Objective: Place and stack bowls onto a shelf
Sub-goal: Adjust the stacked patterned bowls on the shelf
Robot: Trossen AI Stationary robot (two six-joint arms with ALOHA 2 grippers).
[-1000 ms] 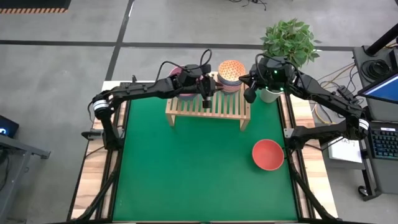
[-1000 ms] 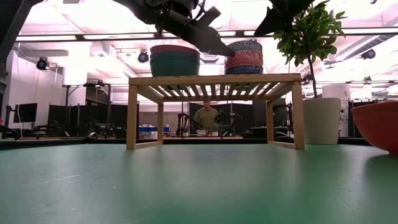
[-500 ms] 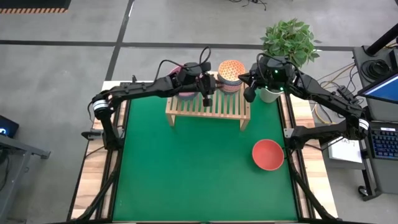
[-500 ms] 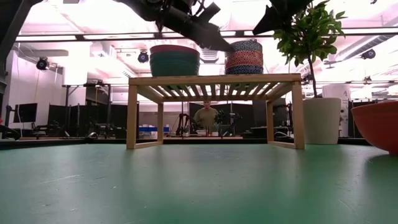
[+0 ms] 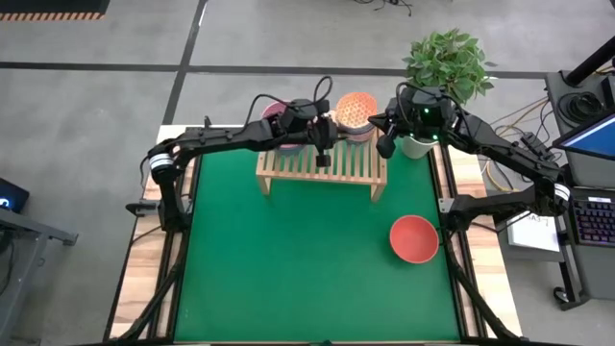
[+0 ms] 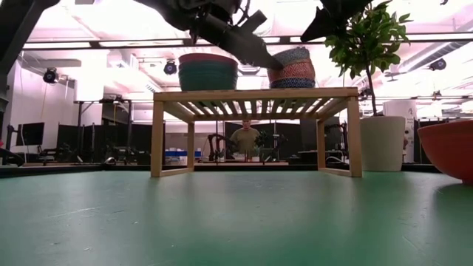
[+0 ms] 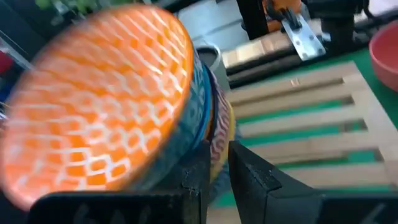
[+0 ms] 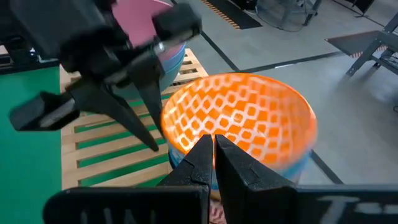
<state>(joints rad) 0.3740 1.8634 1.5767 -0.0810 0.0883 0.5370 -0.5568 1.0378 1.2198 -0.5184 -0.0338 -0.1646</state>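
Your left gripper [image 5: 324,157] pinches the rim of a bowl beneath the orange patterned one, tilting the small stack at the shelf's [image 5: 322,166] back right corner. Your right gripper [image 5: 383,146], fingers together and empty, hovers beside it. A red bowl [image 5: 414,238] sits near the tabletop's [image 5: 288,259] right edge; a person [image 6: 244,138] stands beyond.
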